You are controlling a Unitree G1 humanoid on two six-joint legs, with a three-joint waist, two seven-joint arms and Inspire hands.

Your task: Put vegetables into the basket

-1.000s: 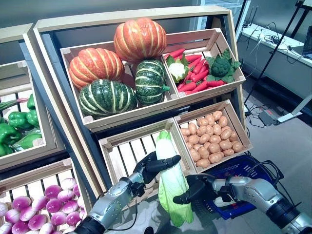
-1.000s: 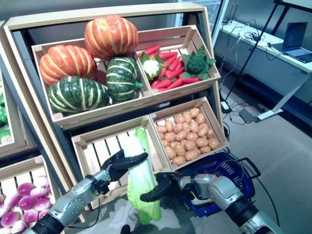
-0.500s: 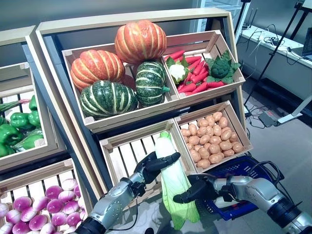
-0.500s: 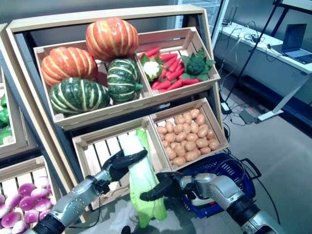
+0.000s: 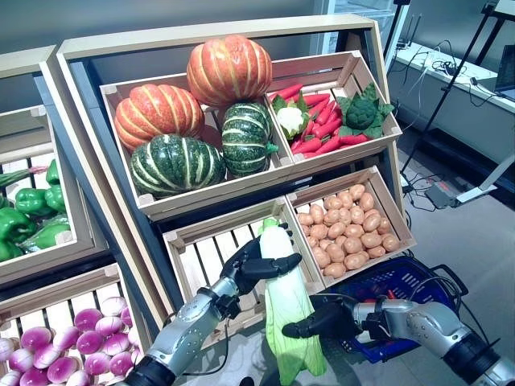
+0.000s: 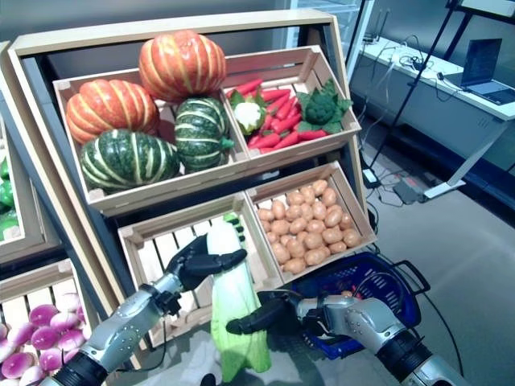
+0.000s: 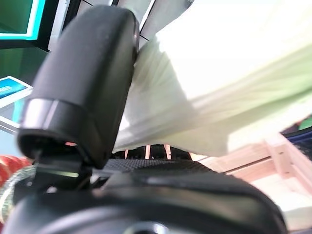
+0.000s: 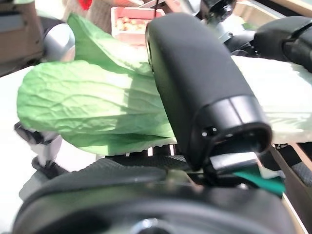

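A long napa cabbage (image 5: 286, 315) with a white stalk end up and green leaves hanging down is held upright in front of the lower middle crate. My left hand (image 5: 251, 264) is opening round its white upper part; its thumb (image 7: 87, 83) is beside the pale leaves (image 7: 219, 87). My right hand (image 5: 323, 320) grips the green lower leaves from the right; its thumb (image 8: 200, 87) lies over the leaves (image 8: 87, 107). The blue basket (image 5: 412, 273) stands on the floor just right of the cabbage, behind my right hand.
A wooden stand (image 5: 217, 40) with tilted crates rises close behind the cabbage. The slatted crate (image 5: 205, 253) lies right behind my left hand. A desk and cables (image 5: 451, 72) are at the far right, with grey floor beside the basket.
My right hand has just closed on the cabbage, and my left hand is opening to let go. My right hand has slipped slightly lower along the green leaves; the cabbage has hardly moved.
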